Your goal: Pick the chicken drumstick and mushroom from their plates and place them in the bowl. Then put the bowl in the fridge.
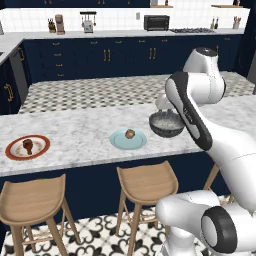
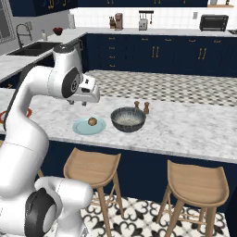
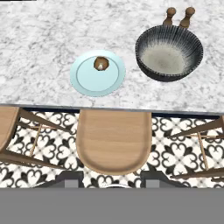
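Note:
The reddish-brown chicken drumstick point(image 1: 27, 146) lies on the red-rimmed plate point(image 1: 11, 151) at the counter's left. The tan mushroom point(image 3: 101, 64) rests on the pale blue plate point(image 3: 94, 83), with the dark-grey bowl point(image 3: 169, 52) standing empty just to its right. My gripper point(image 3: 113, 180) hovers high over the counter's front edge, above a stool, looking down at the blue plate and bowl. Its fingertips point(image 3: 72, 179) stand apart with nothing between them. The fridge is out of view.
Two small brown shakers point(image 3: 169, 15) stand just behind the bowl. Wooden stools point(image 3: 114, 140) line the counter's near side. A sink point(image 2: 32, 48) lies on the far left counter, and a toaster oven point(image 1: 156, 22) stands on the back counter.

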You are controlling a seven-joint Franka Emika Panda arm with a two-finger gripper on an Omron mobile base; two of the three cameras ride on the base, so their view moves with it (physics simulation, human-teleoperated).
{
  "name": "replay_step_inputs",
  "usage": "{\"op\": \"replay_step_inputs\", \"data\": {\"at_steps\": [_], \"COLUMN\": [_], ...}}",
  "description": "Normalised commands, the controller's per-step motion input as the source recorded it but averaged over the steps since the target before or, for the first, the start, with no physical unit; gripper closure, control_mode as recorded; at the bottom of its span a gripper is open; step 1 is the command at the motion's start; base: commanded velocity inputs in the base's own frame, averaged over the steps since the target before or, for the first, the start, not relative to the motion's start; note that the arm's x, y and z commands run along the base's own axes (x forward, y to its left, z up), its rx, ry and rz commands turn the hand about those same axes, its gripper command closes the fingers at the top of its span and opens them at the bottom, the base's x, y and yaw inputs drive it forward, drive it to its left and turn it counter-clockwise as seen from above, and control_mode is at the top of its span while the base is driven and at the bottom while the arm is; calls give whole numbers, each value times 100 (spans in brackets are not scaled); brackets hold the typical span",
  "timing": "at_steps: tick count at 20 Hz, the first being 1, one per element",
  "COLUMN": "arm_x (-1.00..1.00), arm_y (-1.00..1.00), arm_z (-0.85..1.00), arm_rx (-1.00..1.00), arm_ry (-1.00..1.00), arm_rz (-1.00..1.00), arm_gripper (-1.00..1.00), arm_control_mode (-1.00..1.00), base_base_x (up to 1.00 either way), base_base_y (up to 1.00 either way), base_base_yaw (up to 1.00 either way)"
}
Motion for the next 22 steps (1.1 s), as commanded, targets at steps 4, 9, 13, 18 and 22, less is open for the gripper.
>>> {"op": "replay_step_inputs", "data": {"at_steps": [4,9,13,18,22], "arm_x": [-4,-11,35,92,72], "arm_y": [0,45,97,20,-3], "arm_z": [-4,-62,-81,-37,-14], "arm_rx": [-1,-4,0,0,1], "arm_ry": [0,0,7,11,2], "arm_rz": [0,-2,-18,-24,-29], "arm_gripper": [-100,-100,-100,-100,-100], "arm_control_mode": [-100,-100,-100,-100,-100], "base_base_x": [0,0,0,0,0], "base_base_y": [0,0,0,0,0], "base_base_yaw": [0,0,0,0,0]}}
